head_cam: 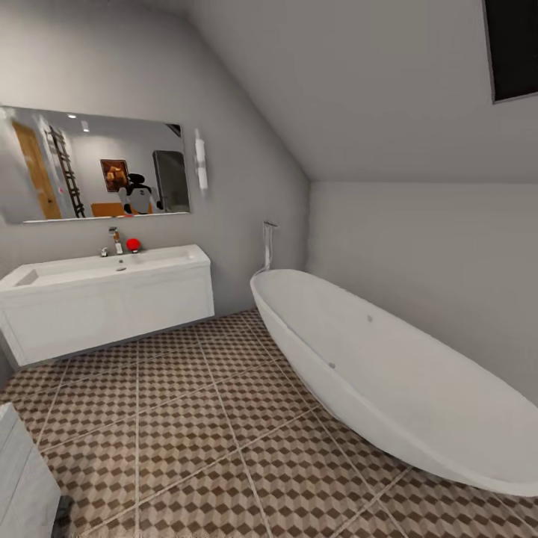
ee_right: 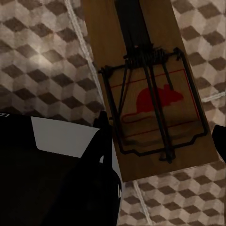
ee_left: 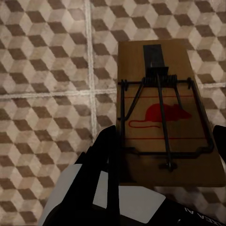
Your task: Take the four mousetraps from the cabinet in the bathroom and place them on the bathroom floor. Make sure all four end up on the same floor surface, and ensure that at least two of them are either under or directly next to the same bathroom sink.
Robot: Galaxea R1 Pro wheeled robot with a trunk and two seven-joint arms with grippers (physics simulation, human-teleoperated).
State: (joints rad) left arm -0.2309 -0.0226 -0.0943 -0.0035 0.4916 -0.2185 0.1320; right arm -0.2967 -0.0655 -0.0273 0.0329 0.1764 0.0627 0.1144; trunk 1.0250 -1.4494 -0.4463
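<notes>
Head view takes in the bathroom; each wrist view has a mousetrap held over the tiles.

Head view: the sink [head_cam: 104, 273] on its white vanity stands at the far left under a mirror [head_cam: 93, 164], the bathtub [head_cam: 396, 366] fills the right, and cube-patterned bathroom floor [head_cam: 202, 433] runs between. Left wrist view: the left claw [ee_left: 165, 155] points down at the floor, its dark fingers [ee_left: 106, 160] pinching the left-hand mousetrap [ee_left: 165, 113] by its side edges. Right wrist view: the right claw [ee_right: 162, 141] likewise points down at the floor, clamped on the right-hand mousetrap [ee_right: 150, 89], red mouse mark upward.
</notes>
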